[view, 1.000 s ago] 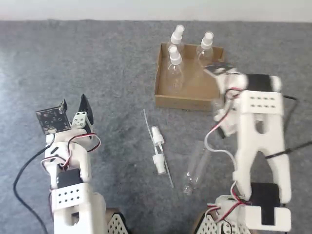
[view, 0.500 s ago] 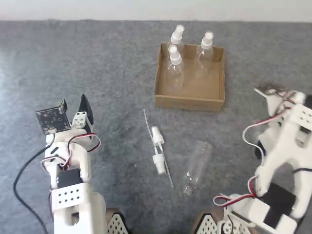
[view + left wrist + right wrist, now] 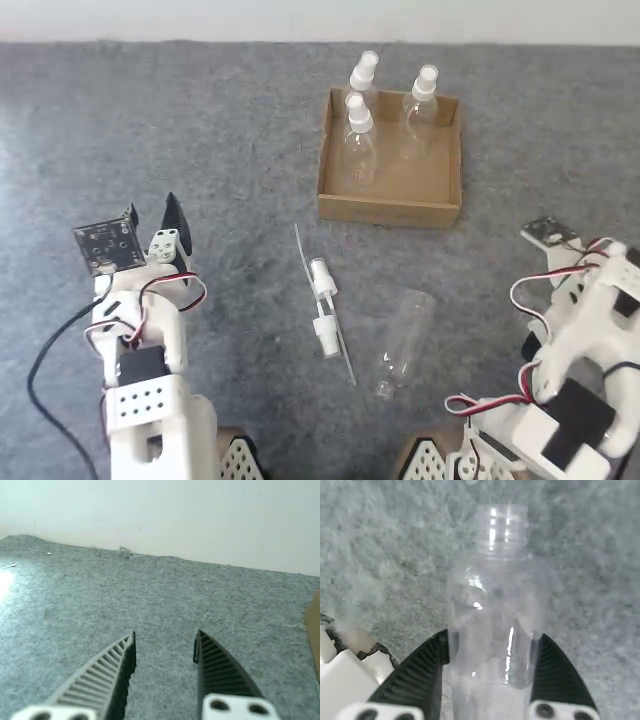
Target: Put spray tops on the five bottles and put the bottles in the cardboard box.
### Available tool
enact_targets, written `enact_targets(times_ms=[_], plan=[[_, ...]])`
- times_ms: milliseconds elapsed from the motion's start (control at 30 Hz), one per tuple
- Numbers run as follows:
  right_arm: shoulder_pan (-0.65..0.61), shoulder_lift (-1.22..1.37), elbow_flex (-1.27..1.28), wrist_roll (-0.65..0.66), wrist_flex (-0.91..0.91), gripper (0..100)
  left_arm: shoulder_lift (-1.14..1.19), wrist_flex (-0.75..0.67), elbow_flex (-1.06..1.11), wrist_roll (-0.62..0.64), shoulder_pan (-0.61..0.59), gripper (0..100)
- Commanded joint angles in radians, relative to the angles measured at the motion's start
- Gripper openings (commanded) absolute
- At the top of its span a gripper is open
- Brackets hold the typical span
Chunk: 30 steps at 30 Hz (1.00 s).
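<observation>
The cardboard box stands at the back with three capped bottles in it. An uncapped clear bottle lies on the carpet in front of it. Beside that bottle lie two white spray tops with long thin tubes. My right gripper is part open over another clear bottle, whose open neck points away from the fingers. The right arm is at the near right. My left gripper stands open over bare carpet at the near left.
Grey carpet covers the table up to a white wall at the back. The box's brown edge shows in the left wrist view. Both arm bases stand at the near edge.
The right arm has swung from the box's front right corner out to the right and back toward the near edge. The left arm has not moved.
</observation>
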Motion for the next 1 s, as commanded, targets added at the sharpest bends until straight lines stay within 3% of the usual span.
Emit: enact_targets(times_ms=[0,333,967], plan=[[0.015,-0.054,0.002,0.026,-0.024,23.5,-0.014,-0.026,-0.015,-0.002,0.002,17],[0.012,-0.062,0.002,0.037,-0.015,31.6,-0.014,-0.026,-0.015,-0.002,0.002,17],[-0.217,-0.053,-0.089,-0.046,0.125,25.5,-0.014,-0.026,-0.015,-0.003,0.002,17]])
